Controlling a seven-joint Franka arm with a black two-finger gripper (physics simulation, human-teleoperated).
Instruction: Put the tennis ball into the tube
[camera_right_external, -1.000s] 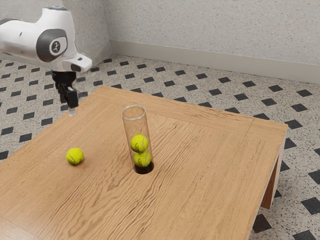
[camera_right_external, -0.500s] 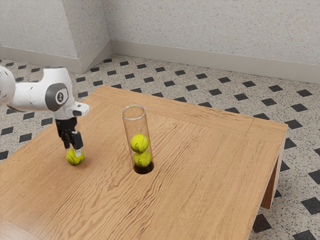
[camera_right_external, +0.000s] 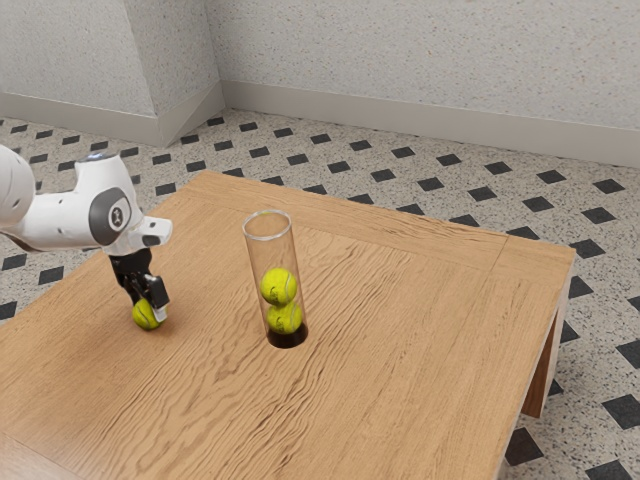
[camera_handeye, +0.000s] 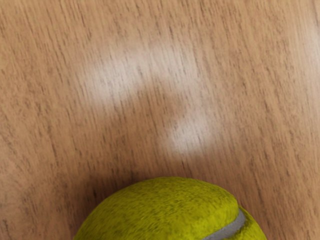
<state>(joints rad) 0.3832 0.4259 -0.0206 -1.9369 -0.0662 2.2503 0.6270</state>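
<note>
Your loose tennis ball (camera_right_external: 146, 317), yellow-green felt with a grey seam, rests on the brown wooden counter (camera_right_external: 420, 340). Toward the exterior view's right, well apart from it, your clear cylindrical tube (camera_right_external: 270, 256) with dark base stands upright, containing two stacked yellow-green felt balls (camera_right_external: 279, 286).

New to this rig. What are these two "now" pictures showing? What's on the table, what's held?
It's a simulated robot arm with two black jaws. The exterior view is from a camera at the arm's side; the arm comes in from that view's left. The wrist view is from a camera on the arm's hand, looking at wood and part of a ball.

On the table are a loose ball and an upright clear tube with two balls inside, an upper and a lower.

The jaws are down at the loose ball; whether they grip it, I can't tell.
</note>
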